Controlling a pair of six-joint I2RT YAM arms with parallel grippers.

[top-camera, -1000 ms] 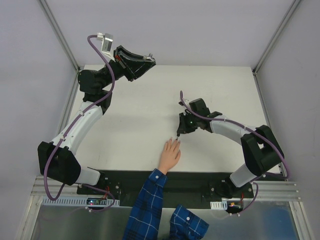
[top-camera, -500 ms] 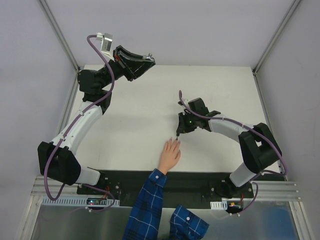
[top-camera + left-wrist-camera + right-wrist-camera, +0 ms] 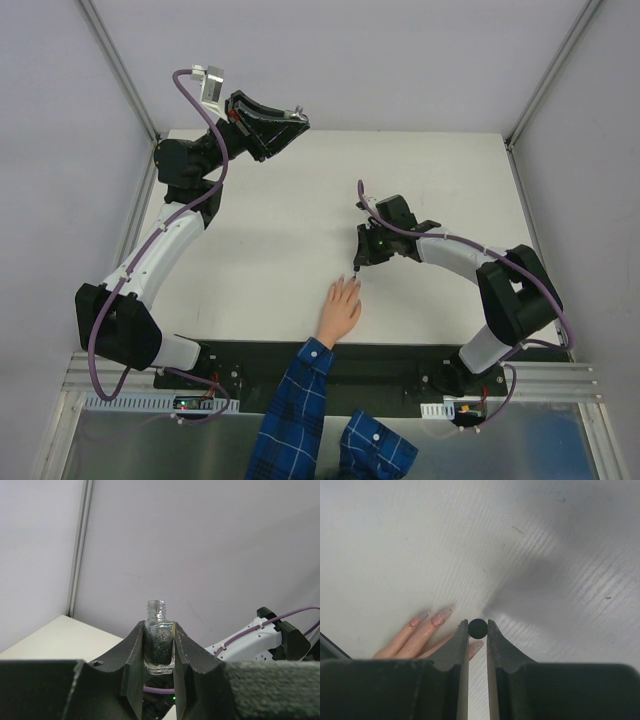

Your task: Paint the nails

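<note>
A light-skinned hand with a blue plaid sleeve lies flat near the table's front edge. Its long pale nails point away from the person. My right gripper hovers at the fingertips, shut on the polish brush's round black cap. The right gripper is directly over one nail, and the brush itself is hidden under the cap. At the back left, my left gripper is raised, shut on a small open glass bottle of dark glitter polish, held upright.
The white table is bounded by grey walls and metal corner posts. A black strip runs along the near edge, where the person's arm crosses it. The left arm's purple cable loops above the back left corner.
</note>
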